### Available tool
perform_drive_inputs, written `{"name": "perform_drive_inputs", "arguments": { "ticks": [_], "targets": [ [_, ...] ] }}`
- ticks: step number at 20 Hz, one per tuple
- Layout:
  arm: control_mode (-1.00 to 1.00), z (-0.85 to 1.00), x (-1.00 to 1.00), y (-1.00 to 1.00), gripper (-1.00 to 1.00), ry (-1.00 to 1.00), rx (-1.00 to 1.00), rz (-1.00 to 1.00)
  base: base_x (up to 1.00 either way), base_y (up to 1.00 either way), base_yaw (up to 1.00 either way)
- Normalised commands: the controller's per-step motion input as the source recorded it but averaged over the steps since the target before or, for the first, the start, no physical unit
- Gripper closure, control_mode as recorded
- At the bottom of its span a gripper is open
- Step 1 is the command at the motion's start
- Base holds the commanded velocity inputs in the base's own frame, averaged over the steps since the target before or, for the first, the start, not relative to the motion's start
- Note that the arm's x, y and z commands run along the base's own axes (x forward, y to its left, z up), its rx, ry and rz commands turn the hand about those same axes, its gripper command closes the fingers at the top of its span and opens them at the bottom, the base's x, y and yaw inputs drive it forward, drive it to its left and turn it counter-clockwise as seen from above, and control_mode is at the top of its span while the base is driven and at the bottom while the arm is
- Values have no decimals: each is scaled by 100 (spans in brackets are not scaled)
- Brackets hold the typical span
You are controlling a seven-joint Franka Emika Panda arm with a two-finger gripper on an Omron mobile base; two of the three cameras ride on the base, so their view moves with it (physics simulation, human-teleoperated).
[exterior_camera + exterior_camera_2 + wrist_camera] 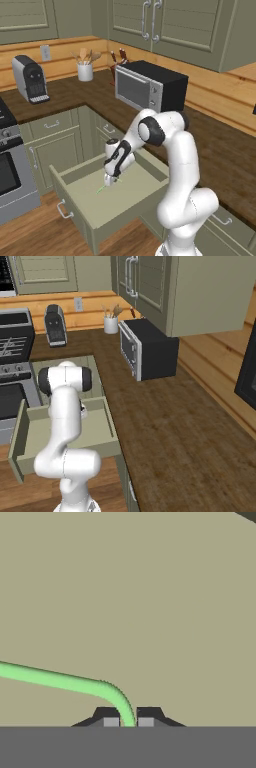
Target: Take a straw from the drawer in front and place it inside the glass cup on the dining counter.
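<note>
1. One thin light-green straw [60, 680] lies on the open sage-green drawer [125, 197] floor, bent near one end.
2. End effector [128, 718] inside the drawer, clamped on the straw's bent end.

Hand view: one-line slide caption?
End effector shut on the light-green straw, which bends into the fingertips above the drawer floor.

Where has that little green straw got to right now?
The straw lies on the floor of the open drawer, its bent end pinched between the gripper fingers.
</note>
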Motion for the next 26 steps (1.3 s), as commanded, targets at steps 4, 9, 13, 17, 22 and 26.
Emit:
{"name": "perform_drive_inputs", "arguments": {
  "ticks": [4, 9, 13, 17, 22, 26],
  "targets": [
    [-100, 100, -53, 0, 100, -27, 4, 0, 0, 0, 0],
    [-100, 100, -12, 0, 100, -21, 9, 0, 0, 0, 0],
    [-100, 100, 0, 0, 100, -4, 13, 0, 0, 0, 0],
    [-100, 100, 1, 0, 100, 1, 10, 0, 0, 0, 0],
    [-100, 100, 0, 0, 100, 8, 1, 0, 0, 0, 0],
    [-100, 100, 0, 0, 100, 8, 0, -1, 0, 0, 0]
  ]
}}
